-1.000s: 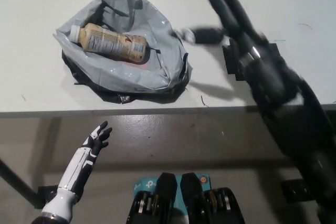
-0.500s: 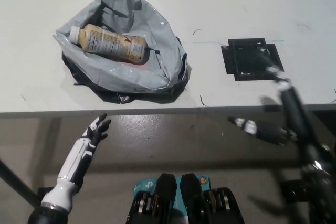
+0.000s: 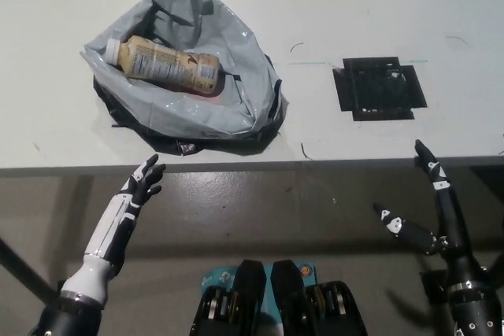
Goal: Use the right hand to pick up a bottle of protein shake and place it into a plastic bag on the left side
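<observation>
A beige protein shake bottle (image 3: pixel 164 63) with a white cap lies on its side inside the grey plastic bag (image 3: pixel 186 100), which sits open on the left part of the white table (image 3: pixel 331 5). My black right hand (image 3: pixel 429 210) is at the lower right, below the table's front edge, open with fingers spread and holding nothing. My white left hand (image 3: pixel 142 186) rests at the lower left, just below the table edge under the bag, open with fingers apart.
A black square mat (image 3: pixel 381 88) lies on the table to the right of the bag. The table's front edge (image 3: pixel 315 164) runs across the picture's middle, with grey floor below it.
My right arm has pulled back from over the table near the bag, swinging down to the lower right below the table edge. The left hand has risen slightly. The bottle stays in the bag.
</observation>
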`<state>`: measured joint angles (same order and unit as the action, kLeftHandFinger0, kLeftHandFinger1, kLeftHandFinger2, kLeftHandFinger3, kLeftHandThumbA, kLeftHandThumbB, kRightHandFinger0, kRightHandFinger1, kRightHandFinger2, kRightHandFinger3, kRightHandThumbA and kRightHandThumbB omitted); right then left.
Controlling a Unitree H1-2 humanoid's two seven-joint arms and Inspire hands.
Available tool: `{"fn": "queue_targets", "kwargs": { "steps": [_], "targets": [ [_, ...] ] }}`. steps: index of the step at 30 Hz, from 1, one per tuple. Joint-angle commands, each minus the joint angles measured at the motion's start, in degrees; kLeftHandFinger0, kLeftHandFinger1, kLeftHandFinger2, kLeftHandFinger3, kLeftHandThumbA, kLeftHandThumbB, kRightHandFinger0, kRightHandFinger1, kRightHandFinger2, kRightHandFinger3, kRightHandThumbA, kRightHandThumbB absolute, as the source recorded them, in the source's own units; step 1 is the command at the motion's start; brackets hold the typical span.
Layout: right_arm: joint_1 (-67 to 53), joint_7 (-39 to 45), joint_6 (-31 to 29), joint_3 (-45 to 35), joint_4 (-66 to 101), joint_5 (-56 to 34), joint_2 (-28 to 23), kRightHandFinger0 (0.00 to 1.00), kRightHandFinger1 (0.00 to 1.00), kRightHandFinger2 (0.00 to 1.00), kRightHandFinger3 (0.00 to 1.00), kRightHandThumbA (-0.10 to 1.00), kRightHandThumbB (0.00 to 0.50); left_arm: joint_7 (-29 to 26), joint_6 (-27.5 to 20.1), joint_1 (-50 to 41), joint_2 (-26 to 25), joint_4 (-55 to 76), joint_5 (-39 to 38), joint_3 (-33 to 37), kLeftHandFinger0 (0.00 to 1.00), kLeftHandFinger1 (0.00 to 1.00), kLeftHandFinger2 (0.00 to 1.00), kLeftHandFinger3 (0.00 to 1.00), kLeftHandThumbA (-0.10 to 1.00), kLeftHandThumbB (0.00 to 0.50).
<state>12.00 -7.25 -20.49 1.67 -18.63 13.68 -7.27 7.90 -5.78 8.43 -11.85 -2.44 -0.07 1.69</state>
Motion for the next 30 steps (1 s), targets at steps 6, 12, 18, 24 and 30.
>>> {"fn": "queue_targets", "kwargs": {
  "steps": [6, 12, 18, 24, 30],
  "targets": [
    [-0.92, 2.57, -6.36, 2.11, -1.03, -2.46, 0.06, 1.00, 1.00, 1.00, 1.00, 0.73, 0.276, 0.56, -3.61, -2.09, -0.52, 0.61, -0.37, -0.38, 1.00, 1.00, 1.00, 1.00, 1.00, 0.178],
    [-4.40, 3.02, -6.43, 5.15, 0.79, -0.12, 0.36, 1.00, 1.00, 1.00, 1.00, 0.70, 0.268, 0.47, -3.34, -4.14, -0.31, 0.68, 0.30, 0.16, 1.00, 1.00, 1.00, 1.00, 1.00, 0.194],
    [-5.85, 2.32, -6.44, 7.79, 2.13, 1.73, 0.46, 1.00, 1.00, 1.00, 1.00, 0.73, 0.267, 0.95, -1.85, -4.85, -0.56, 1.28, -0.70, 0.02, 1.00, 1.00, 1.00, 1.00, 1.00, 0.211],
    [-7.30, 2.18, -6.44, 8.81, 3.52, 1.61, 0.16, 1.00, 1.00, 1.00, 1.00, 0.76, 0.270, 1.03, -3.35, -5.70, -0.56, 0.70, -0.42, 0.33, 1.00, 1.00, 1.00, 1.00, 1.00, 0.207],
    [-6.51, 2.16, -6.44, 8.80, 2.99, 1.15, 0.14, 1.00, 1.00, 1.00, 1.00, 0.74, 0.265, 0.65, -2.45, -5.49, -0.70, 1.07, -0.20, 0.01, 1.00, 1.00, 1.00, 1.00, 1.00, 0.221]
  ]
}}
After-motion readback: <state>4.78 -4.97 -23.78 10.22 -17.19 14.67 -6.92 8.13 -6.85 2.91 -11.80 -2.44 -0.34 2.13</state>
